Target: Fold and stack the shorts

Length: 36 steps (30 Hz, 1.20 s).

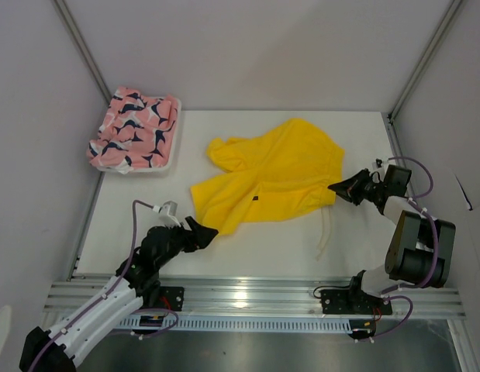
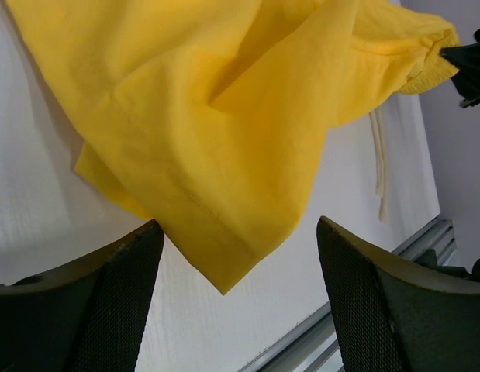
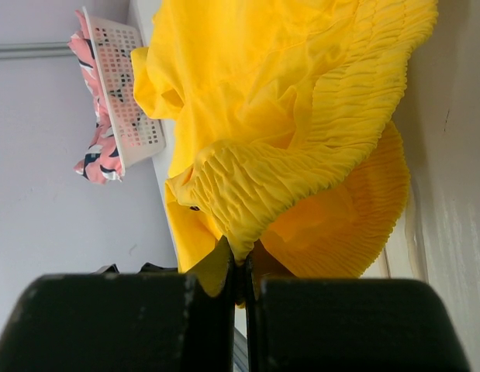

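My right claw was clamped shut on the elastic waistband of the yellow shorts, which were spread mid-table. My left claw stood wide open, holding nothing, at their near-left hem. The pink shorts lay in the basket at the far left corner.

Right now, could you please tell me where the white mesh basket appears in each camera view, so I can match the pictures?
Top external: the basket sits at upper left, with the pink shorts heaped in it.
Left wrist: not in it.
Right wrist: at upper left, its mesh side facing the camera, beyond the yellow cloth.
Shared landmark: the yellow shorts, visible in all three views.
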{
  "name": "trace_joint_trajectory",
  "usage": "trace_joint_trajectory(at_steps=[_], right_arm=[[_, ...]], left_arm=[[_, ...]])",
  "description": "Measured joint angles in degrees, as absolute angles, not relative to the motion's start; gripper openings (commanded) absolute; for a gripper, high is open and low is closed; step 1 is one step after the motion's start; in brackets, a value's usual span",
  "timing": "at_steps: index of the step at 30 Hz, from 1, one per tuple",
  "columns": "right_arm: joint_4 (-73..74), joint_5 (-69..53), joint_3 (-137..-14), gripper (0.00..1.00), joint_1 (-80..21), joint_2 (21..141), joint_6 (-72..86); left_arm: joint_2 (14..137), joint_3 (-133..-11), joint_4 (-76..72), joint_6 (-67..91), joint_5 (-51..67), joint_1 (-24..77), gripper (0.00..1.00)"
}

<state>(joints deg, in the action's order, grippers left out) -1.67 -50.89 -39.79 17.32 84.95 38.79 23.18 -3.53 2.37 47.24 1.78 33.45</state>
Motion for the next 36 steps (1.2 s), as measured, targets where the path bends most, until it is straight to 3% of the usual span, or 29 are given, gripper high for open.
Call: trace_joint_trajectory(at_steps=[22,26,36], right_arm=[[-5.5,-51.94,-39.22,0.0,16.91,86.7,40.58],[-6.24,-51.94,-39.22,0.0,16.47,86.7,41.08],[-6.48,-51.92,-39.2,0.0,16.05,86.7,41.82]], left_arm=[[42.48,-2.83,-27.68,51.59,8.4,34.28,0.8],[38.92,-2.83,-26.06,51.2,8.47,34.63,0.75],[34.33,-2.79,-15.7,50.52,6.11,36.99,0.77]])
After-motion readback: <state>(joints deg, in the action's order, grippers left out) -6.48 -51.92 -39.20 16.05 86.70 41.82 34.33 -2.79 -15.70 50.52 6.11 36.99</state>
